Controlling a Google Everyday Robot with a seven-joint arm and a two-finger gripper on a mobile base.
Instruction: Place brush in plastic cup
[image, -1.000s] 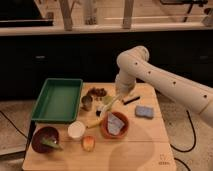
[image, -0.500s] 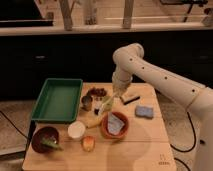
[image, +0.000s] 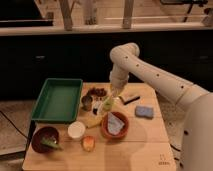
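The plastic cup (image: 107, 105), small and pale yellow-green, stands mid-table beside the grey metal cup (image: 87, 102). My gripper (image: 114, 94) hangs on the white arm right above the plastic cup's right rim. A slim pale shape that looks like the brush (image: 110, 100) slants from the gripper down past the cup's left side. Its dark head seems to show just left of the cup. The gripper still holds it.
A green tray (image: 57, 99) lies at the left. A white cup (image: 76, 130), a terracotta bowl (image: 115, 125) with a cloth, a blue sponge (image: 144, 111), a tan block tool (image: 131, 97), a dark bowl (image: 45, 139) and an orange item (image: 88, 143) stand around.
The arm has swung left and back. The gripper has moved a little nearer to the plastic cup.
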